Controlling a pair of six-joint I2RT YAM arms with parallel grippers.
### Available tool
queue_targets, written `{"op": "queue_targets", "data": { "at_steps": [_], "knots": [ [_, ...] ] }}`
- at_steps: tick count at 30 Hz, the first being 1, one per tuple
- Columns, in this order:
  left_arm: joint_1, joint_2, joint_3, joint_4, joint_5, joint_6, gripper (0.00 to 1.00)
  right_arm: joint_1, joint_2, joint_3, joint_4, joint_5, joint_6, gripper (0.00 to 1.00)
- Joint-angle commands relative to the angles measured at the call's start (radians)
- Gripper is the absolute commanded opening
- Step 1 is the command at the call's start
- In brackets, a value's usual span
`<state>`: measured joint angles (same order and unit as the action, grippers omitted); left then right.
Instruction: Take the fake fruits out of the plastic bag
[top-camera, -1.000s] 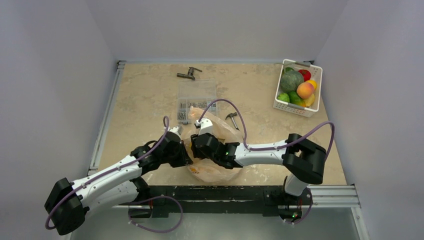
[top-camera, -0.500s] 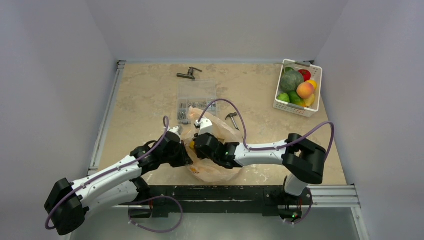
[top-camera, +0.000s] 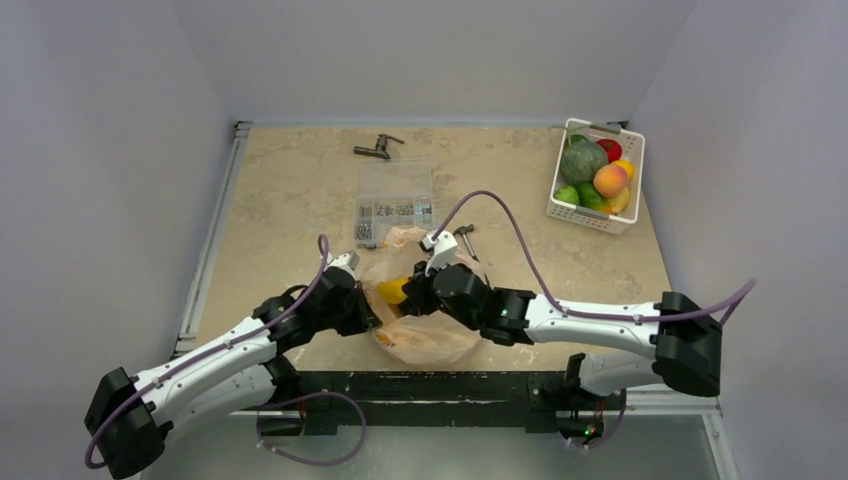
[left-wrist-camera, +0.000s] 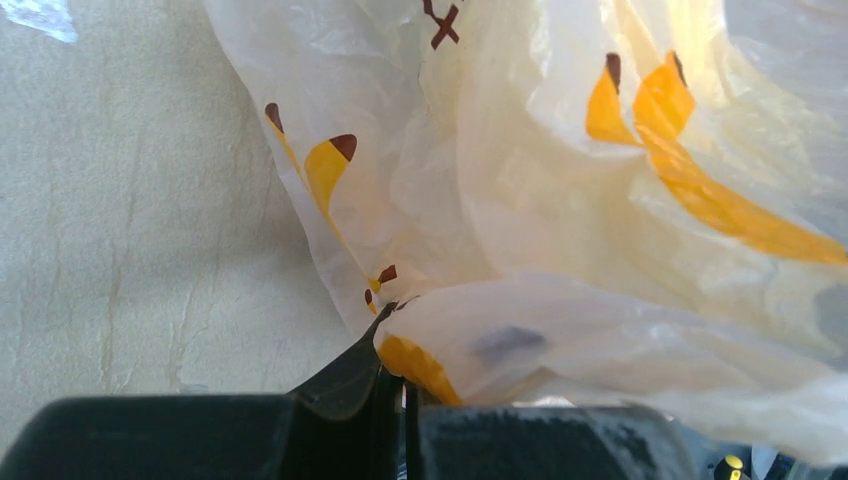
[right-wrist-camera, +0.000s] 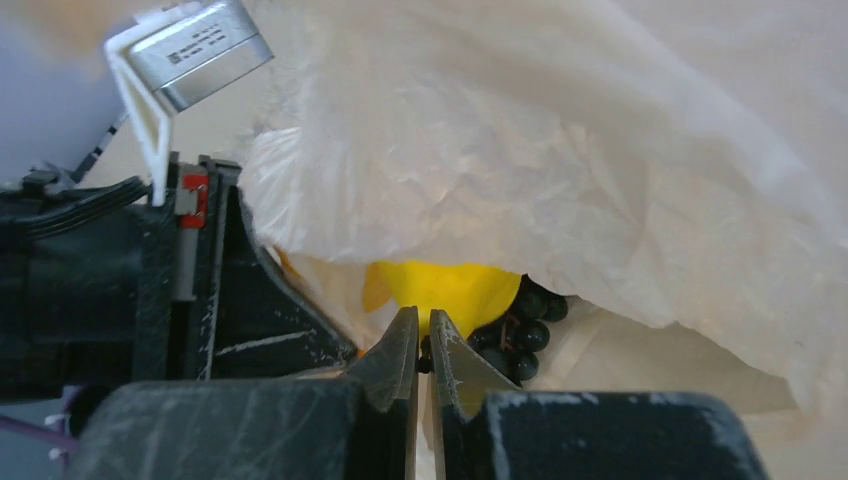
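Top external shows us the plastic bag (top-camera: 432, 340) crumpled at the middle of the table's (top-camera: 290, 200) near edge, a yellow fruit (top-camera: 392, 291) at its mouth. We see the right gripper (right-wrist-camera: 424, 350) with jaws drawn to a slit against that fruit, a small dark bit between them, dark berries (right-wrist-camera: 525, 330) just beside. The left gripper (left-wrist-camera: 402, 372) pinches tight on a fold of the bag's left side. A white basket (top-camera: 583, 213) of produce sits in the far right corner.
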<state>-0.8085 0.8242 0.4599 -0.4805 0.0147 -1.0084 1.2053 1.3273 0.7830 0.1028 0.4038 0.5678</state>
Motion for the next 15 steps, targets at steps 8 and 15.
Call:
{"op": "queue_targets", "data": {
  "at_steps": [8, 15],
  "knots": [
    [-0.004, -0.059, -0.031, -0.029, -0.095, -0.038, 0.0, 0.005, -0.386, -0.074, -0.029, -0.183, -0.147, 0.0],
    [-0.004, -0.027, -0.032, -0.001, -0.075, -0.03, 0.0, 0.005, -0.461, 0.116, -0.235, 0.075, -0.176, 0.0]
  ]
}}
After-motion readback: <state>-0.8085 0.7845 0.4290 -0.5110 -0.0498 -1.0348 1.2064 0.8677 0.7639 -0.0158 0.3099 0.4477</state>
